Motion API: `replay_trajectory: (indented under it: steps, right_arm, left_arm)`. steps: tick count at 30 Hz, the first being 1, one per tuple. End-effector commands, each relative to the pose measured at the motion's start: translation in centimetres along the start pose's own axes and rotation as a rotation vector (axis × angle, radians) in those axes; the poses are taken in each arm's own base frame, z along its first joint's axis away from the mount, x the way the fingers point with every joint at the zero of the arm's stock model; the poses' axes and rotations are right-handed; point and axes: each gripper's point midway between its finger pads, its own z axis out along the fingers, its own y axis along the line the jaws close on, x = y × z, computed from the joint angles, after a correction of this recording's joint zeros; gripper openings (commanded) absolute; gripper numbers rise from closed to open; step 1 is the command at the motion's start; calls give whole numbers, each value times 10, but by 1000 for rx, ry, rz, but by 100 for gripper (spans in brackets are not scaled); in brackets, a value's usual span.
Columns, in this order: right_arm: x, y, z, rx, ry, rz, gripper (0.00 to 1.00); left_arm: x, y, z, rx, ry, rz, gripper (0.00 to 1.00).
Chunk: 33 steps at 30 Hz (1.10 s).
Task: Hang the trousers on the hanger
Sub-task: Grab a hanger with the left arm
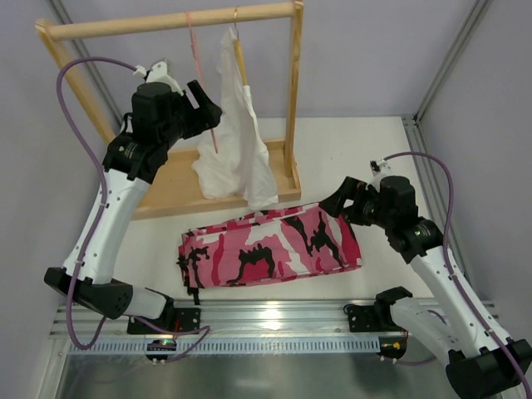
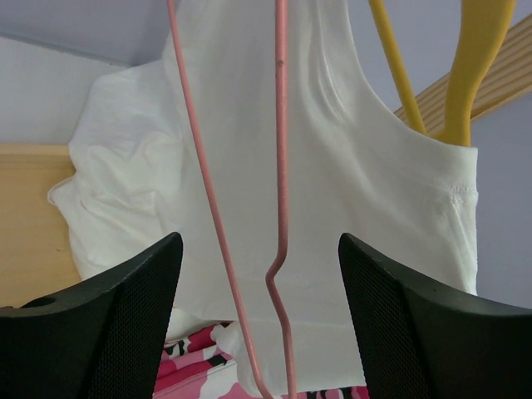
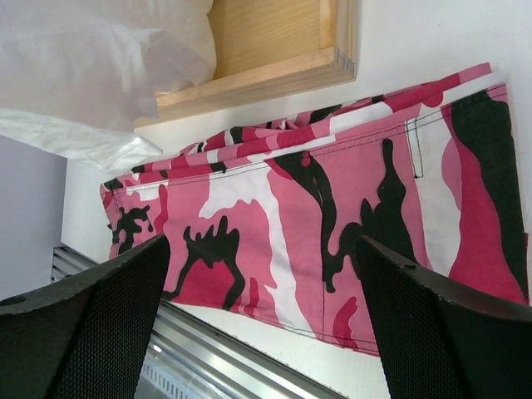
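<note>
The trousers (image 1: 270, 245) lie folded on the worktop (image 1: 357, 150), long axis left to right, just below the spread, empty right end effector (image 3: 262, 245), the nearer one, while the hanger (image 2: 282, 166) hangs on the rail (image 1: 125, 27) straight ahead of the less widely spread left end effector (image 2: 259, 245).

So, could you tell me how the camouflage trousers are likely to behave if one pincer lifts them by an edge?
Probably floppy: the trousers lie in soft folded layers with rumpled edges, so they would likely unfold and droop. Being thin cloth, they seem light for their size. Lying flat on the table, they should not roll or tip.
</note>
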Motion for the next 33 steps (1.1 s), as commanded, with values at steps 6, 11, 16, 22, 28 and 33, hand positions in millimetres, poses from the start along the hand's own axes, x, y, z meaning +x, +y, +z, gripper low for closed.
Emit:
replay_trajectory:
  steps: [6,11,16,22,28,33]
  right_arm:
    - [2,7,3,-45,23,-30,93]
    - [6,6,4,-49,25,-22,91]
    - [4,9,2,-58,17,-13,89]
    - [4,5,-2,-38,8,-14,89]
    - [3,8,-3,-51,3,-10,89]
    - [4,3,-3,-30,-4,-2,89]
  left_arm:
    - [-16,-6,18,-14,-63,18,59]
    - [-25,-3,16,-43,-99,20,43]
    - [-38,-2,10,-57,-144,22,17]
    - [-49,1,2,-74,-192,27,0]
    - [-58,-1,-3,-77,-200,51,0]
    - [-72,-11,-18,-38,-236,79,0]
